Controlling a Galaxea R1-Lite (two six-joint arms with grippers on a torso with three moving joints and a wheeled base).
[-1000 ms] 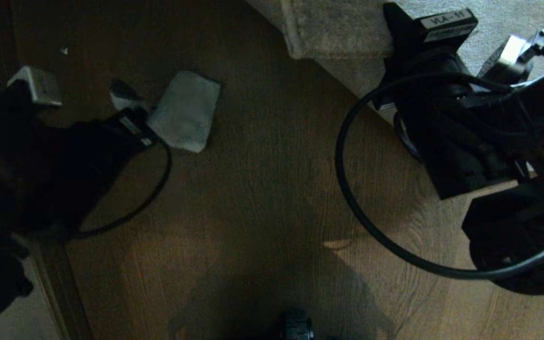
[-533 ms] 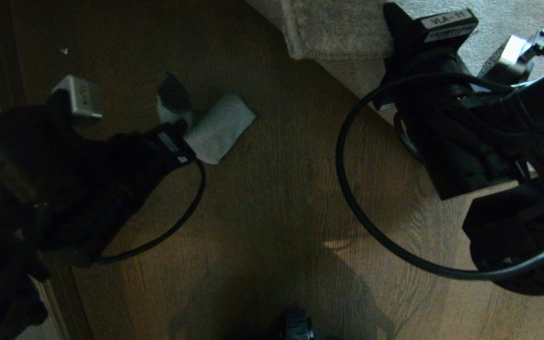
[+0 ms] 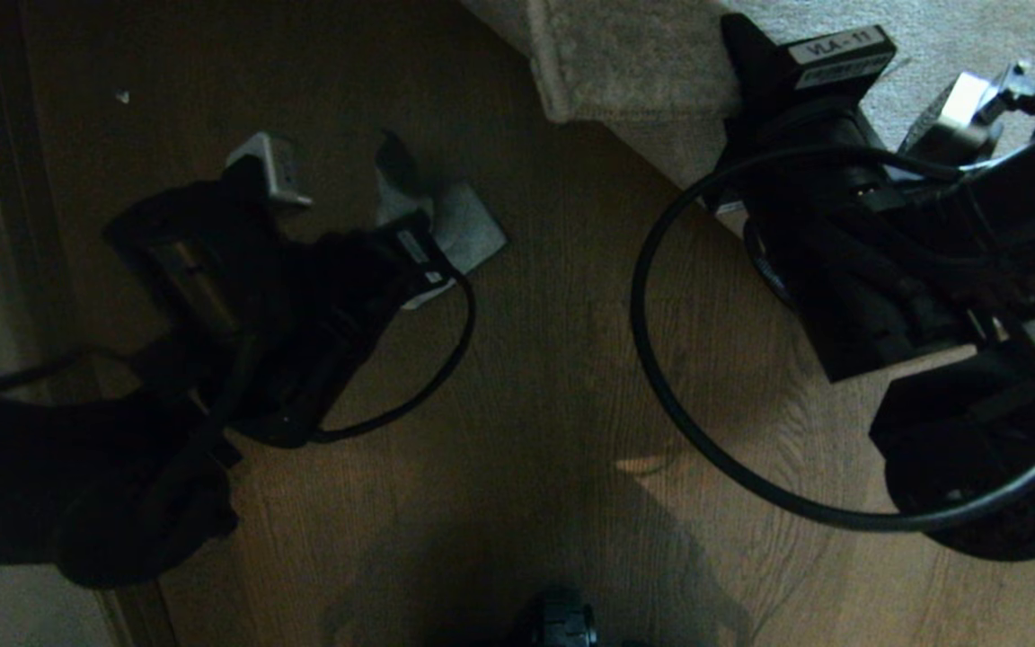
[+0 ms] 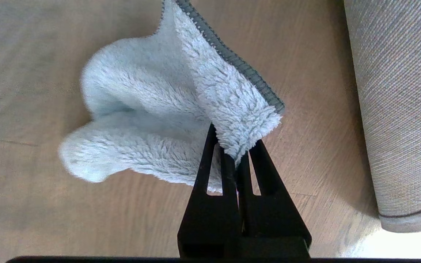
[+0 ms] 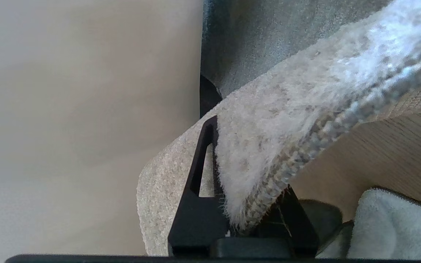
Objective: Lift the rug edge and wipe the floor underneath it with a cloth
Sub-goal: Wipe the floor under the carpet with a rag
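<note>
In the head view the left tool (image 3: 410, 202) sits left of centre in the upper half of the frame, clamped narrow on a corner of the cloth (image 3: 473, 235), which trails from it onto the floor (image 3: 535, 377) as a pale patch. Over the last second that arm has carried the cloth from about a third of the way across the frame towards the middle, so the rag now lies much nearer the rug edge (image 3: 571, 76) at the top centre (the camera itself has barely shifted, since the rug corner sits almost where it was). The left wrist view confirms the grip: the fluffy cloth (image 4: 166, 120) bunches up from between the closed black fingers (image 4: 210, 171), with the woven underside of the rug (image 4: 397, 109) at the right of that frame. The right tool (image 5: 247, 204) has not moved; it pinches the rug edge (image 5: 276, 153) between its fingers and holds it raised off the wood, with bare floor (image 5: 397, 153) showing beneath at the right of that wrist view. For the task this reads as the lift being done and the wiping pass under way or about to start: the cloth is closing on the exposed strip but, judged from the head view, has not yet reached under the lifted border.
</note>
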